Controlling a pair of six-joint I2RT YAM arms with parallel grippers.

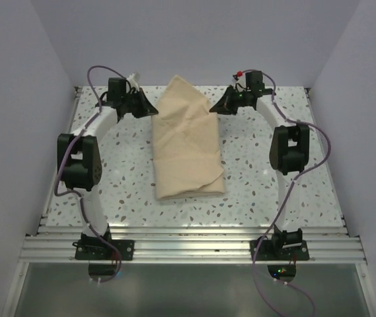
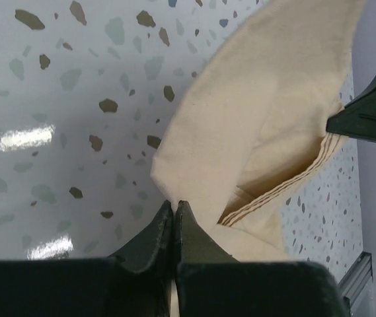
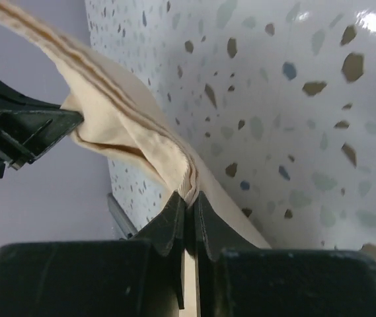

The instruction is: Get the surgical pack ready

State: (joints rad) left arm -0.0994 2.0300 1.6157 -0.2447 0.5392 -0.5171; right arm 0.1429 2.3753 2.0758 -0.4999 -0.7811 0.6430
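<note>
Surgical pack (image 1: 186,142) lies folded on the tabletop (image 1: 260,178). Wrist views alone show left tool (image 2: 175,206) and right tool (image 3: 191,196) clamped on its edges.

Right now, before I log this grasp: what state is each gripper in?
Left gripper: jaws shut on the far left edge of the plain tan-beige cloth surgical pack.
Right gripper: jaws shut on the same pack's far right edge.

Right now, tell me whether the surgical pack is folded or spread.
Folded: the surgical pack lies as a narrow layered bundle.
</note>
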